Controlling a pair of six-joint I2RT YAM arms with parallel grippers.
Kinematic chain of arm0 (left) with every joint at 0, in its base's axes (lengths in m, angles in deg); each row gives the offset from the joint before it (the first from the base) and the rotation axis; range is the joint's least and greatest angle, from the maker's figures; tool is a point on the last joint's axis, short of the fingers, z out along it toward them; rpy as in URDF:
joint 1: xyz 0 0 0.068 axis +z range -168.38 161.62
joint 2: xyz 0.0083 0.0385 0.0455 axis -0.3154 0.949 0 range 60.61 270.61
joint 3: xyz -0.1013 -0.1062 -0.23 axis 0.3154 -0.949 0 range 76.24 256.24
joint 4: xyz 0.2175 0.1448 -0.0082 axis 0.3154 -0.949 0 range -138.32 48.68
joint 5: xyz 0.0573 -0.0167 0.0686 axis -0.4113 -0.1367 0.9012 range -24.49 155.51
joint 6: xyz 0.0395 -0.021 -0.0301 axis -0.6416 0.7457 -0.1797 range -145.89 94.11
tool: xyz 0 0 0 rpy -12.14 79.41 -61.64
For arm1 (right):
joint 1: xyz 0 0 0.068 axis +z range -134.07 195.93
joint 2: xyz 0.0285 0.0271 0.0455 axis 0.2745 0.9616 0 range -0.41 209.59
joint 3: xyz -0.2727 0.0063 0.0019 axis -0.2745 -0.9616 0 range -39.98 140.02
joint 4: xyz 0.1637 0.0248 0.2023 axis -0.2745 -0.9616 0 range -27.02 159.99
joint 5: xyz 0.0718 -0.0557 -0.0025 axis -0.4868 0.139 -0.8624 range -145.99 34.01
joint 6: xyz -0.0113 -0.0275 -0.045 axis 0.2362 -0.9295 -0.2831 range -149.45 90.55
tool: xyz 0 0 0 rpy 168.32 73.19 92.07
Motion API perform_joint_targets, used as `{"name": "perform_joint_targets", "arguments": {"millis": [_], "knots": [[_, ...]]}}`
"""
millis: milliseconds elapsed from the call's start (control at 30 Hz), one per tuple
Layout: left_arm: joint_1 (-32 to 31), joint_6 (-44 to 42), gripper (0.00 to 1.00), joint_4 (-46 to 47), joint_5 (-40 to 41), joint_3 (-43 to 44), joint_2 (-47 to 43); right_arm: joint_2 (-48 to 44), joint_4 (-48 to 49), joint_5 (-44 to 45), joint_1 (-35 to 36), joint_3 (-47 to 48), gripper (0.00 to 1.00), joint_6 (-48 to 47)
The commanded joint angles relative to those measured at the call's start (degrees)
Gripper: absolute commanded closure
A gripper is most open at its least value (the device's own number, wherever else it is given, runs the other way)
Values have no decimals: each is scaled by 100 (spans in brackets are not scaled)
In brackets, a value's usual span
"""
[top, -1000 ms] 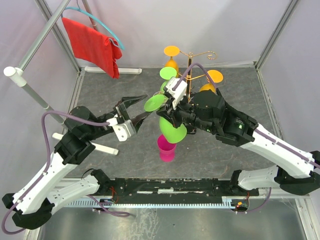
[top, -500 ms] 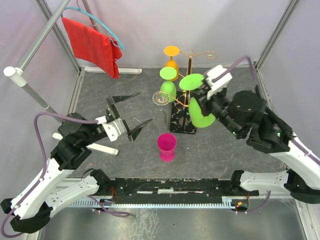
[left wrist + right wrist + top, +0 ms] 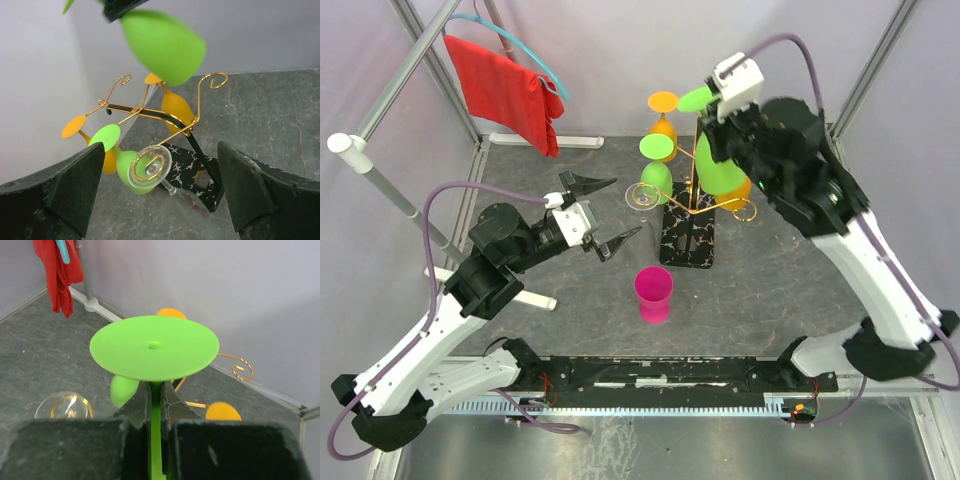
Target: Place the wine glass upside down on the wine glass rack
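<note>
The grey tabletop [image 3: 790, 260] carries the wine glass rack [image 3: 688, 238], its black marble base near the centre. The right gripper [image 3: 156, 396] is clenched on the stem of the green wine glass [image 3: 720, 168], held foot-up and tilted above the gold rack arms, apart from them. The left gripper [image 3: 605, 212] is released, jaws spread wide, left of the rack. A pink cup [image 3: 653, 293] stands just in front of the base

Top external: fixed, high at the near edge, looking down over the whole table [image 3: 800, 270]. Left wrist: raised and close, facing the wine glass rack [image 3: 182, 157] side-on, apparently tilted slightly downward. Right wrist: very near the green wine glass [image 3: 155, 347] foot; all three views share the rack.
</note>
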Motion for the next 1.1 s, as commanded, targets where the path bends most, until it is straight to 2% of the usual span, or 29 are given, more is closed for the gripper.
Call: {"name": "perform_joint_targets", "arguments": {"millis": [0,167,233,433,533,733,867,1067], "knots": [[-9,360,1,436,136,-5,-47,913,249,-1256,-837,1073,99,119],[-4,378,1,434,374,-72,-15,2082,170,-2469,-2139,2717,99,542],[1,374,1,468,474,-160,-15,2238,500,-2909,-2725,2664,99,783],[1,396,1,537,709,-374,-12,1731,2563,-3823,-4492,692,99,1602],[0,516,1,411,824,-390,-11,1462,3564,-4124,-5087,-380,99,1642],[-10,926,1,543,1088,-844,-276,1160,5353,-4413,-5486,-2146,99,1171],[-3,1035,1,606,1116,-1053,-459,1459,7175,-5150,-5700,-3040,99,1711],[-7,1070,1,883,1126,-1196,-542,2300,9221,-6279,-5769,-3524,99,2608]]}}
